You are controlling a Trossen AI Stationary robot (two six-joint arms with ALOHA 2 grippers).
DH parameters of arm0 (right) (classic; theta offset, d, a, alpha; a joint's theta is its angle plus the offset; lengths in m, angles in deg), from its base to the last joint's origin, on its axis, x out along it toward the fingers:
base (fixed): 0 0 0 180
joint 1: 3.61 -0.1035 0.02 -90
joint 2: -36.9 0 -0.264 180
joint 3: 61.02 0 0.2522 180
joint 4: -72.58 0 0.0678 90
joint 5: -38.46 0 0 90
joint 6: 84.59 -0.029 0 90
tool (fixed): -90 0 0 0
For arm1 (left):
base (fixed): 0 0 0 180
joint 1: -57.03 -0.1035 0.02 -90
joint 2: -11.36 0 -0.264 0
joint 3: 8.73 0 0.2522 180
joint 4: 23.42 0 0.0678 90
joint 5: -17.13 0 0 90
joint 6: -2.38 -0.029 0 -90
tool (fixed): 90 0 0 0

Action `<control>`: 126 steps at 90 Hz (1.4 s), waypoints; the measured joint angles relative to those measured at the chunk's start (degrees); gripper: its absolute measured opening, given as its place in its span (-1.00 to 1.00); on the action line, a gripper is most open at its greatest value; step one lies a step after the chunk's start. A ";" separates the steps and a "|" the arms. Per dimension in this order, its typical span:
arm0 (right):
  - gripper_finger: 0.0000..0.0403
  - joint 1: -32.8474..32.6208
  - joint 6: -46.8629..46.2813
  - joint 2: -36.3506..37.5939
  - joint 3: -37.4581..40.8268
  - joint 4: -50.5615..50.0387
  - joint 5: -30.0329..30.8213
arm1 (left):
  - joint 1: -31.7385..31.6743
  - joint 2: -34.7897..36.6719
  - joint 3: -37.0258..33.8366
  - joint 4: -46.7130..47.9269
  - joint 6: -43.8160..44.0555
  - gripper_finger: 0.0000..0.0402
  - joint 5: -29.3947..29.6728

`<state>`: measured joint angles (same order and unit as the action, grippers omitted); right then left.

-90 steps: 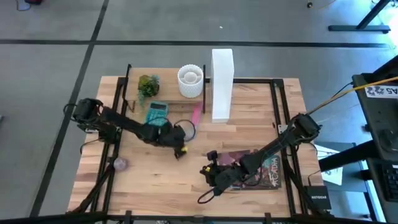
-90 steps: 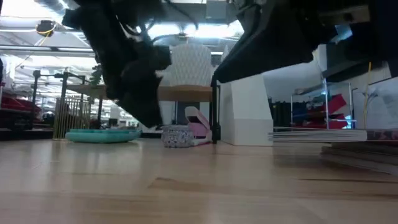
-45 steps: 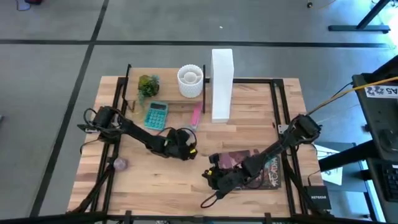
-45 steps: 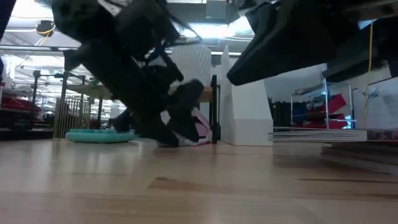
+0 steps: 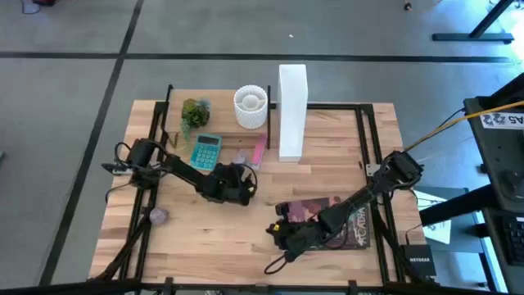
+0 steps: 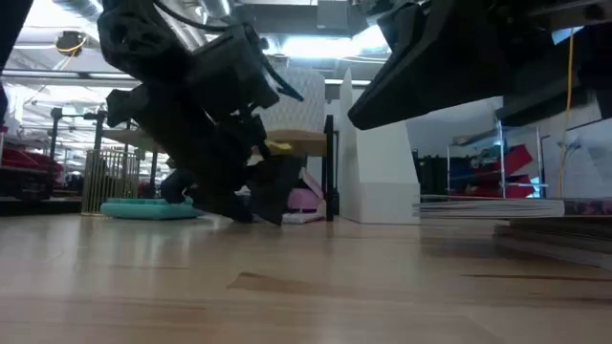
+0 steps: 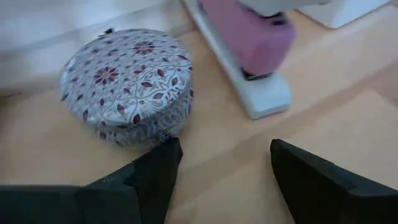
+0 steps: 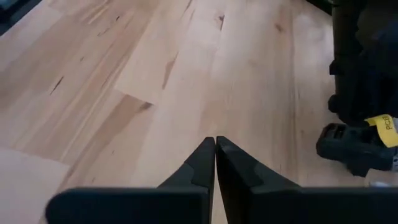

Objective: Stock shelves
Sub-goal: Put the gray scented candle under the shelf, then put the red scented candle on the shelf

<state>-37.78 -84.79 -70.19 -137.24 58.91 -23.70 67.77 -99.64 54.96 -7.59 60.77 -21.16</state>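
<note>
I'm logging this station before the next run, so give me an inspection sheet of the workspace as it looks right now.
Surface: wooden table, mostly bare at the front.
Job's things: shelf at the back left, carrying a white pot and a small plant.
Clutter: teal calculator, pink stapler, patterned round tin, white file box, magazines, small purple thing.
Grippers: left gripper open, low, just short of the tin; right gripper shut, empty, over bare wood.
Cables: yellow cable at the right.
Surroundings: grey floor; racks in the room behind.
</note>
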 joint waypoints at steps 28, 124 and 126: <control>-1.00 0.00 -0.02 0.00 0.00 0.02 -0.01 | -2.32 0.11 0.07 4.55 0.15 0.18 1.71; -1.00 0.02 -0.82 0.05 0.00 4.20 -1.31 | 14.68 30.01 3.86 19.66 -23.76 0.18 -41.19; -1.00 0.02 -0.81 0.07 0.00 4.22 -1.56 | 14.67 30.01 4.01 21.75 -24.32 0.18 -41.67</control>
<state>-37.76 -85.60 -70.12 -137.24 63.13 -25.26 82.44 -69.63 58.98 14.17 36.45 -62.83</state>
